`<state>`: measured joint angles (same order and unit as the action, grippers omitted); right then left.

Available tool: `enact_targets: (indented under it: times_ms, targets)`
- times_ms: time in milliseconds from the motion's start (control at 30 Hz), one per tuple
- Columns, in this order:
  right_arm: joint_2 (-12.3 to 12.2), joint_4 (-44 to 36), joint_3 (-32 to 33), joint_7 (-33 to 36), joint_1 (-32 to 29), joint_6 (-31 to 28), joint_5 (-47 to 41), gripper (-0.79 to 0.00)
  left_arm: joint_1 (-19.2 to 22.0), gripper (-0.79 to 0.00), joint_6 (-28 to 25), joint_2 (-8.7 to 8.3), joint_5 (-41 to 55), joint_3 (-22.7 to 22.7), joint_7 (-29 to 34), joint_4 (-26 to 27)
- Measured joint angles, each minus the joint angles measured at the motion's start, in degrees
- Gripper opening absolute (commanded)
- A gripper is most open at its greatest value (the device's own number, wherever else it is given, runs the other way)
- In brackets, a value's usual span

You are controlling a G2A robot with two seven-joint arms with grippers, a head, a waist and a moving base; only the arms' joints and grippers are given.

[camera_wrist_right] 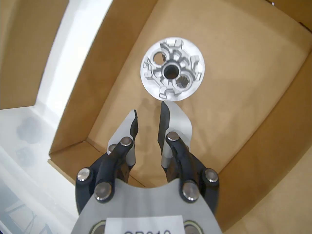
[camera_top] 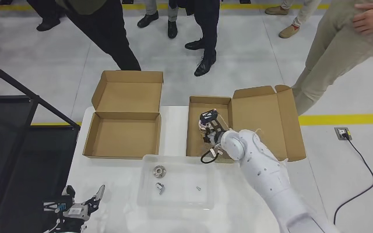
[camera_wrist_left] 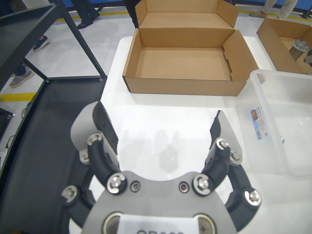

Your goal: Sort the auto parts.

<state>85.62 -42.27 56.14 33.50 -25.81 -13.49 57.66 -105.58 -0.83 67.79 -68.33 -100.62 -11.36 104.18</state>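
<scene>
Cardboard box (camera_wrist_right: 243,74) holds a round metal part (camera_wrist_right: 172,69) just beyond the right gripper (camera_wrist_right: 150,108).

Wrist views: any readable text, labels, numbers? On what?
Colourful sticker on the clear plastic bin: print too small to read.
White label on the left gripper base: characters cut off at the frame edge, unreadable.
White label on the right gripper base: likewise cut off, unreadable.
Brown cardboard boxes: no print visible.

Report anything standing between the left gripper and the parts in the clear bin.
Only the side wall of the clear bin: the left gripper hangs open beside it over the table, so the parts probably need reaching from above.
</scene>
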Motion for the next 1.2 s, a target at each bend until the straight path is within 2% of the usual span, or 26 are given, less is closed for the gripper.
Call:
enact_targets:
  times_ms: [200, 333, 567, 733, 933, 1200]
  targets:
    - [-3.38, -18.16, 6.35, 5.13, -9.44, -1.73, 0.95, -0.557, 0.0, 0.0, 0.0, 0.0, 0.0, 0.0, 0.0, 0.0]
    - [-5.21, -32.67, 10.3, 10.61, -17.11, -5.15, -0.04, -0.545, 0.0, 0.0, 0.0, 0.0, 0.0, 0.0, 0.0, 0.0]
    - [-7.01, -49.24, 11.78, 21.65, -25.63, -12.76, -3.35, -0.493, 0.0, 0.0, 0.0, 0.0, 0.0, 0.0, 0.0, 0.0]
    - [-7.58, -53.84, 9.03, 30.97, -27.93, -13.21, -3.29, -0.514, 0.0, 0.0, 0.0, 0.0, 0.0, 0.0, 0.0, 0.0]
    - [-7.42, -53.89, 2.82, 39.78, -28.17, -9.51, -0.65, -0.536, 0.0, 0.0, 0.0, 0.0, 0.0, 0.0, 0.0, 0.0]
    - [-6.35, -45.91, -3.17, 38.71, -24.01, -6.5, 1.16, -0.582, 0.0, 0.0, 0.0, 0.0, 0.0, 0.0, 0.0, 0.0]
